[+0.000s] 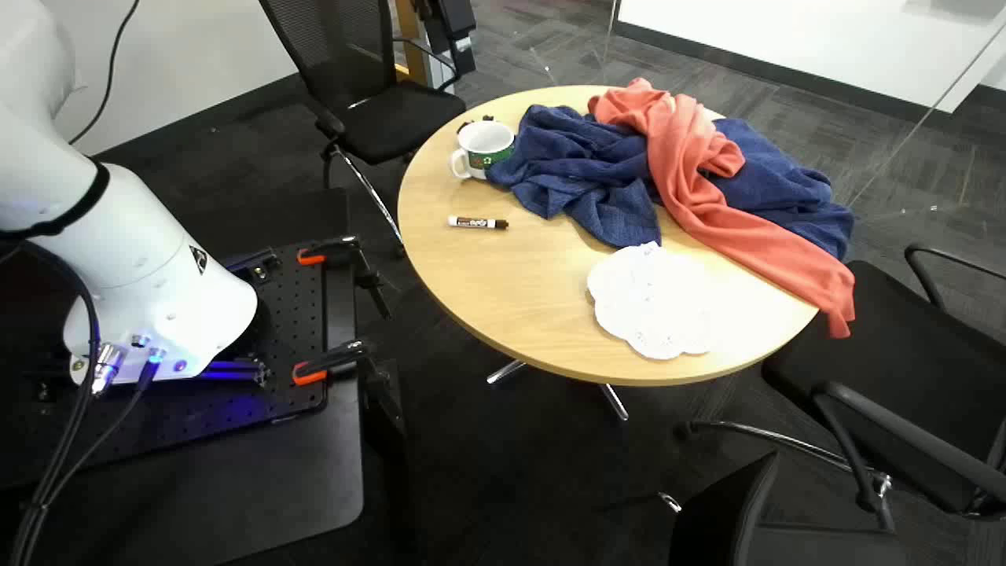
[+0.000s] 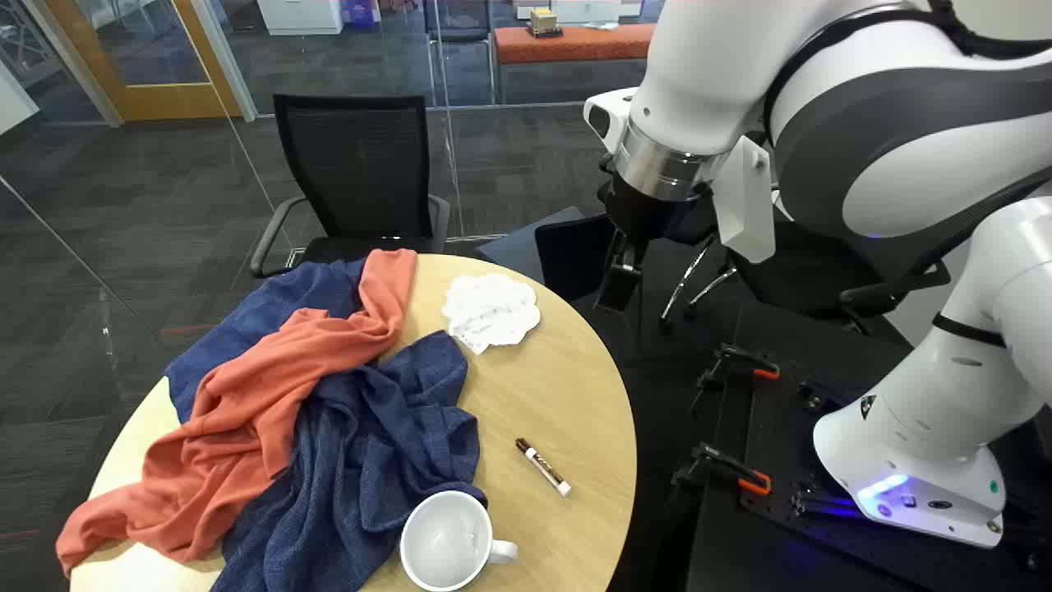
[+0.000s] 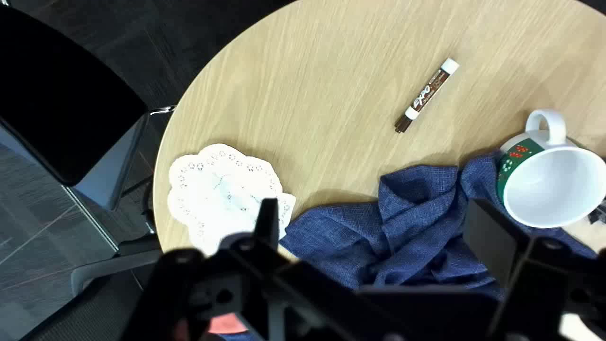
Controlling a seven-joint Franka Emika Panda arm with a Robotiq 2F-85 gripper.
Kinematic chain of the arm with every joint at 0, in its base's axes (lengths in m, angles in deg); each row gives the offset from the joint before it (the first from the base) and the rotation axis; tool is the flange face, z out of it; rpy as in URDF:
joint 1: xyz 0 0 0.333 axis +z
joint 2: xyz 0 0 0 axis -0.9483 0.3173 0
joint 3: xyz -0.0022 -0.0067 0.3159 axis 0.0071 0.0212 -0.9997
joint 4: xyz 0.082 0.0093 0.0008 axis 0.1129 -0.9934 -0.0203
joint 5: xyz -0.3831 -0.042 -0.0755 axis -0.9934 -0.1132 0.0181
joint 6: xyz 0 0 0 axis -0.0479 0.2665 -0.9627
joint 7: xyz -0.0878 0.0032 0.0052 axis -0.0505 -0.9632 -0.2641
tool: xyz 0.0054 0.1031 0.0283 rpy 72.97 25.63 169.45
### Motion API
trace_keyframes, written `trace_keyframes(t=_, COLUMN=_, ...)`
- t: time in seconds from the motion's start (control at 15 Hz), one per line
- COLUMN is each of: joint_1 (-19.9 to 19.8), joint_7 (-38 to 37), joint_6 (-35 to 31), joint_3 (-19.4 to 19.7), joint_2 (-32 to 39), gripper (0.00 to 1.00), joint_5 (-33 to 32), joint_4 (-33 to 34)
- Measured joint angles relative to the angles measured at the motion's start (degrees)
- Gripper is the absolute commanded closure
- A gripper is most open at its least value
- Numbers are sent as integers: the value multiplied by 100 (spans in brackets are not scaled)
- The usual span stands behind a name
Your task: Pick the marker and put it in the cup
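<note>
The marker, brown and white with a dark cap, lies on the round wooden table in both exterior views [image 1: 478, 223] [image 2: 543, 467] and in the wrist view [image 3: 427, 94]. The cup, a white mug with a green patterned band, stands upright beside the blue cloth in both exterior views [image 1: 471, 161] [image 2: 448, 543] and in the wrist view [image 3: 554, 184]. My gripper [image 3: 376, 206] is open, its fingers wide apart with nothing between them. In an exterior view the gripper [image 2: 622, 275] hangs above and beyond the table edge, near the doily side, away from marker and cup.
A crumpled blue cloth [image 1: 578, 157] touches or nearly touches the cup. An orange cloth [image 1: 692, 173] lies across it. A white doily [image 2: 491, 311] lies near the edge of the table [image 2: 588, 395]. A small dark object [image 3: 599, 213] is behind the cup. Chairs [image 2: 353, 164] surround the table.
</note>
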Motion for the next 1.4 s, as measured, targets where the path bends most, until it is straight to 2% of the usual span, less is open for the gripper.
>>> trace_keyframes(t=0.87, joint_1=75, joint_7=-205, joint_6=-141, joint_3=2, joint_2=194, gripper=0, joint_5=24, joint_4=-33)
trace_keyframes(t=1.13, joint_1=167, joint_7=-700, joint_6=-797, joint_3=-41, joint_2=699, gripper=0, joint_5=81, joint_4=-206)
trace_keyframes(t=1.4, joint_1=200, joint_7=-1324, joint_6=-1653, joint_3=-159, joint_2=1513, gripper=0, joint_5=105, joint_4=-346)
